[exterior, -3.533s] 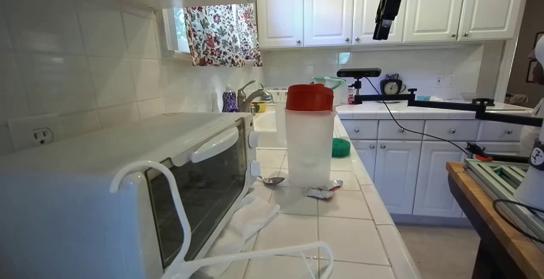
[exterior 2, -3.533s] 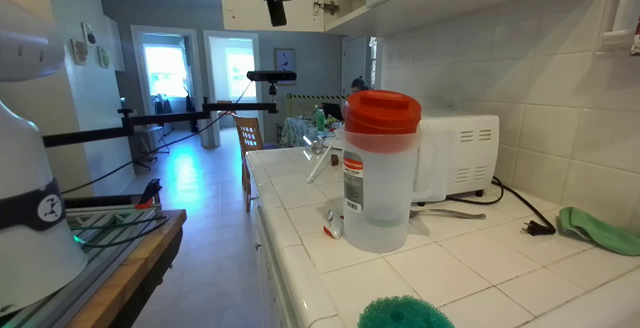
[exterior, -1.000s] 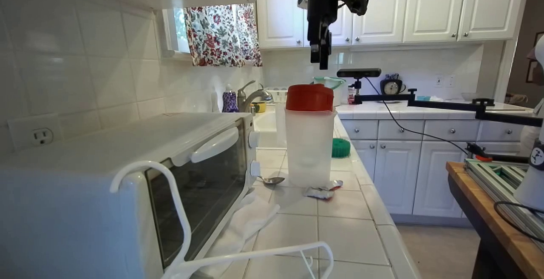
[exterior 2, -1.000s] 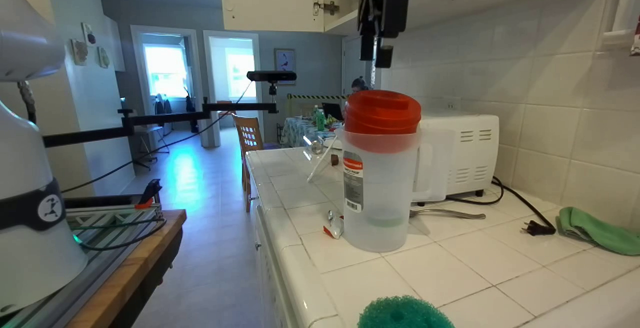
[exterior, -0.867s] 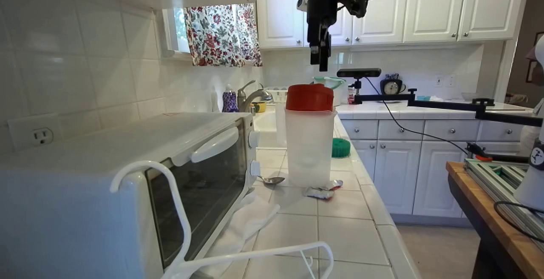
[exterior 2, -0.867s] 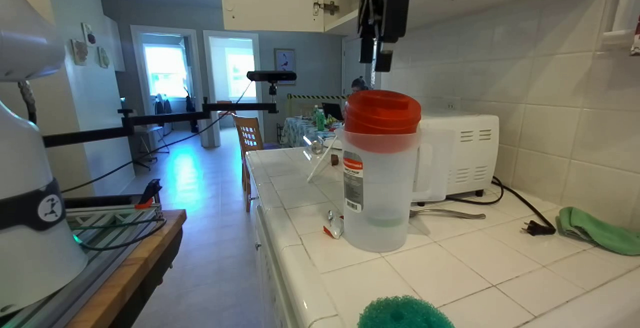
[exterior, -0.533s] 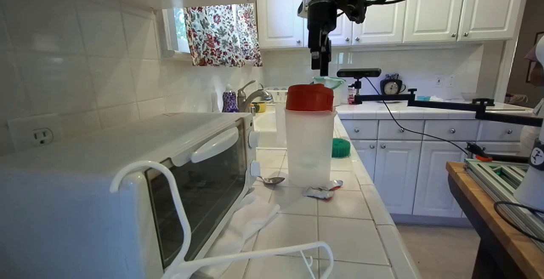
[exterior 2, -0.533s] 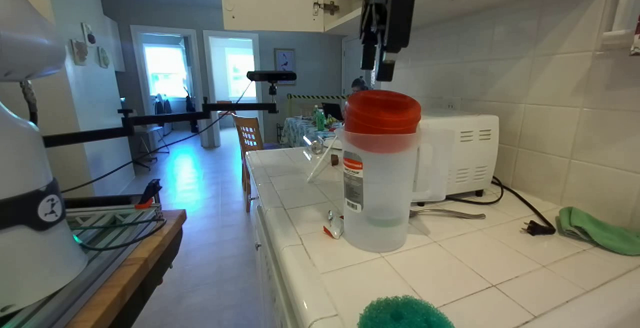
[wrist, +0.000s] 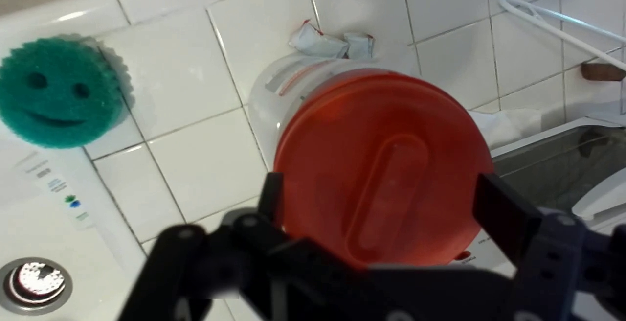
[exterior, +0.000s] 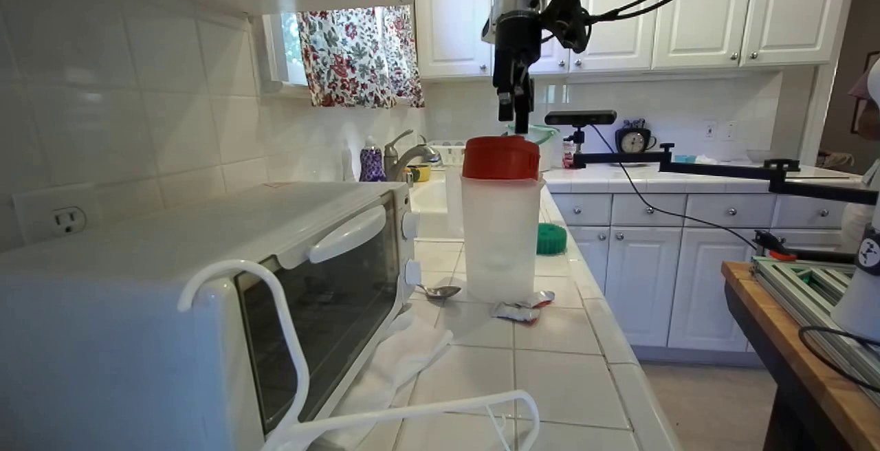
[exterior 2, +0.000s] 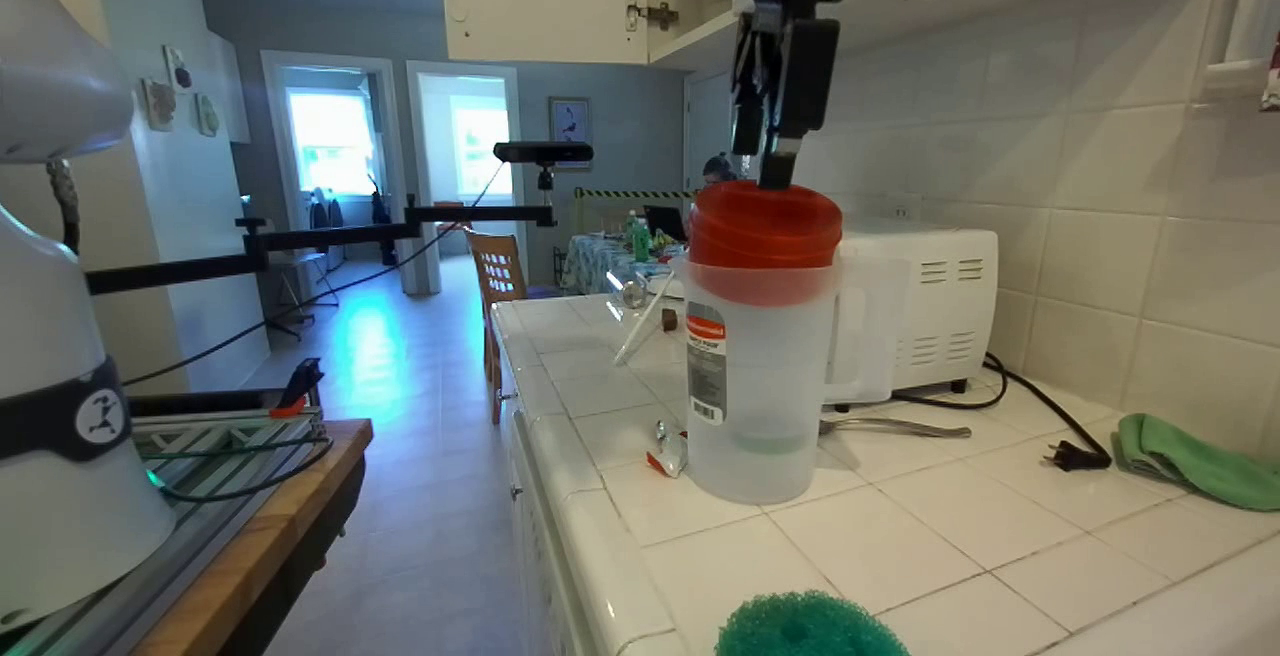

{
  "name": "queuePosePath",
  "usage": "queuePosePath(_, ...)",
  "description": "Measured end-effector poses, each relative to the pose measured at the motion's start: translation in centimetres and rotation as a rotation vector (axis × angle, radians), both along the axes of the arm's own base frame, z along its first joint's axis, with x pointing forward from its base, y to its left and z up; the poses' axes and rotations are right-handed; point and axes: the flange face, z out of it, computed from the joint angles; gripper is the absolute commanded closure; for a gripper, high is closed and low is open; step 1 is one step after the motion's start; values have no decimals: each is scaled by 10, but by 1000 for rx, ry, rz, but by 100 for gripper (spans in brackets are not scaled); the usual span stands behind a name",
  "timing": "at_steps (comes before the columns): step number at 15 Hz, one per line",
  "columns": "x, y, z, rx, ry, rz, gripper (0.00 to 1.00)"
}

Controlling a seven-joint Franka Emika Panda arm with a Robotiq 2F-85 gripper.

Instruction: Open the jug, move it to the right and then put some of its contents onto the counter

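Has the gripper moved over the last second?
Yes, downward: in both exterior views, the gripper is now closer to the jug's red lid, which stays put.

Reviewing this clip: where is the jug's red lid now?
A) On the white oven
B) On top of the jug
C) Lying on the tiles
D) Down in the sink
B, since both exterior views show the red lid sitting in the mouth of the upright jug.
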Motion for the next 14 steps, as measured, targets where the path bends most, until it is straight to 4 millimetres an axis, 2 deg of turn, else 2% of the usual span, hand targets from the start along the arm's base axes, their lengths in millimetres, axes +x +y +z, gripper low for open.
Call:
queuePosePath(1, 1, 0, -2, 7, 2, -4, 1)
queuePosePath(3, 2, 1, -4, 18, 2, -11, 26)
queuePosePath(11, 5, 1, -8, 32, -5, -24, 87)
queuePosePath(12, 5, 1, -8, 33, -6, -24, 93)
queuePosePath(14, 5, 0, -8, 35, -8, -25, 93)
